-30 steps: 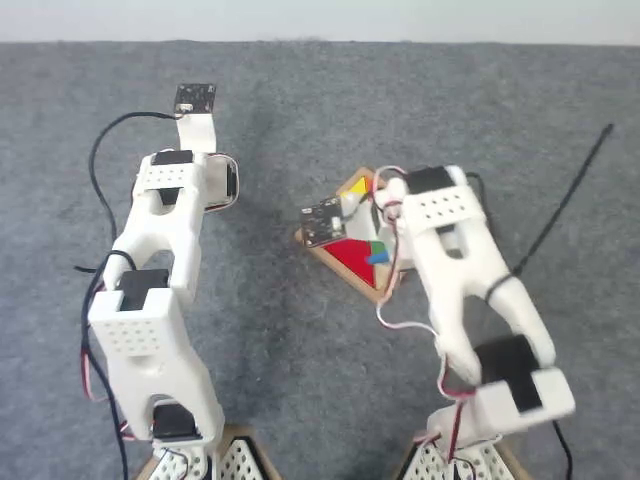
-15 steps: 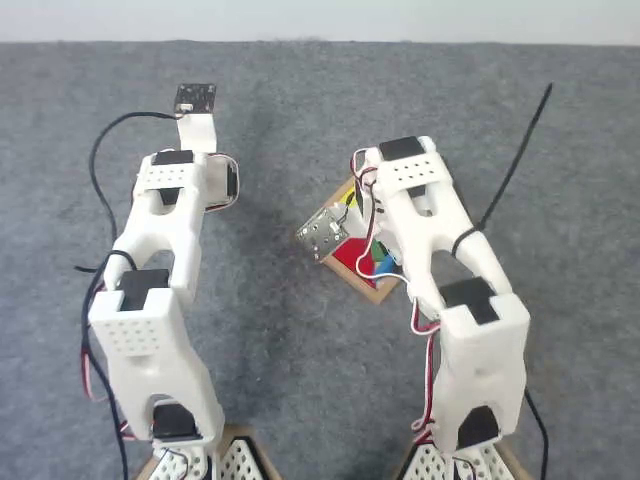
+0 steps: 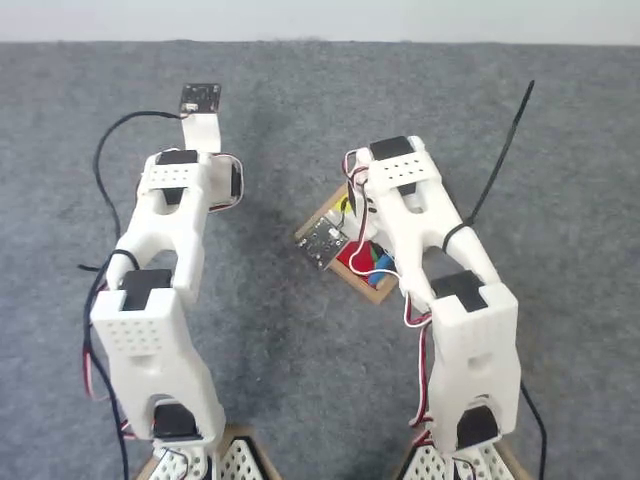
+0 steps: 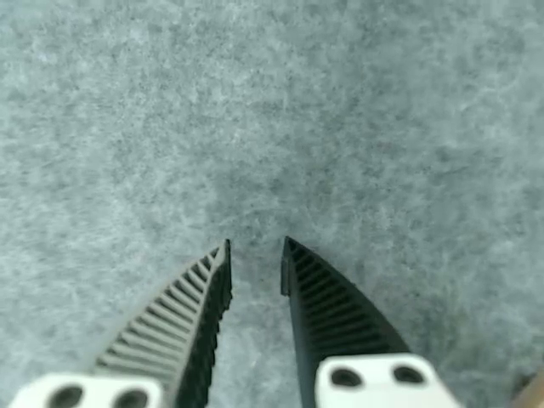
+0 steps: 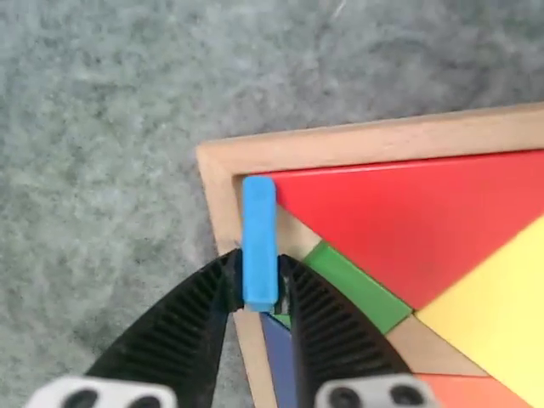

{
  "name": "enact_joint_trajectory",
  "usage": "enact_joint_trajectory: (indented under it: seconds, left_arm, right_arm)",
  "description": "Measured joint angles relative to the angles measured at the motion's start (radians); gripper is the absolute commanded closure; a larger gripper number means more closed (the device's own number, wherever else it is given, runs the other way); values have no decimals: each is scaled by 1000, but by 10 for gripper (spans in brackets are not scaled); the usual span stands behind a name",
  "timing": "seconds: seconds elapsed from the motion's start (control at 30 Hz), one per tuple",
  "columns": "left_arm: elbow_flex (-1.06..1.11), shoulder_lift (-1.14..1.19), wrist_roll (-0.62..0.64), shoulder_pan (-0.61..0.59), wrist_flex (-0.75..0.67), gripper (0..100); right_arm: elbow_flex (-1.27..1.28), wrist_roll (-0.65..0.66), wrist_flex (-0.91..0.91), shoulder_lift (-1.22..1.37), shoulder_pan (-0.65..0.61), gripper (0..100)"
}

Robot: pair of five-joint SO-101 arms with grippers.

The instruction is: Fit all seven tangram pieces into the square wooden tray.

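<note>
The square wooden tray [image 5: 357, 138] lies on grey carpet, and in the high view its rim [image 3: 372, 291] shows beside the right arm [image 3: 404, 196]. A red triangle [image 5: 408, 217], a yellow piece [image 5: 497, 302], a green piece [image 5: 357, 285], a dark blue piece [image 5: 276, 353] and an orange piece [image 5: 463, 395] lie in it. My right gripper [image 5: 257, 265] is shut on a light blue piece [image 5: 259, 238], held on edge over the tray's corner. My left gripper [image 4: 255, 246] is slightly open over bare carpet, with nothing between its fingers.
The left arm [image 3: 170, 230] stretches up the left side of the table, well apart from the tray. Cables [image 3: 505, 150] trail from the right arm. Grey carpet [image 3: 280, 360] covers the whole table between and around the arms.
The right arm has come down a little over the tray, carrying the light blue piece with it. The left arm has hardly moved.
</note>
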Motion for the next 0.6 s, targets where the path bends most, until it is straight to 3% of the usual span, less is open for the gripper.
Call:
enact_joint_trajectory:
  seconds: [0.27,0.6]
  left_arm:
    - [0,0,0,0,0,906]
    - [0,0,-3,0,0,906]
  right_arm:
    - [0,3,0,0,29,934]
    - [-41,3,2,0,31,801]
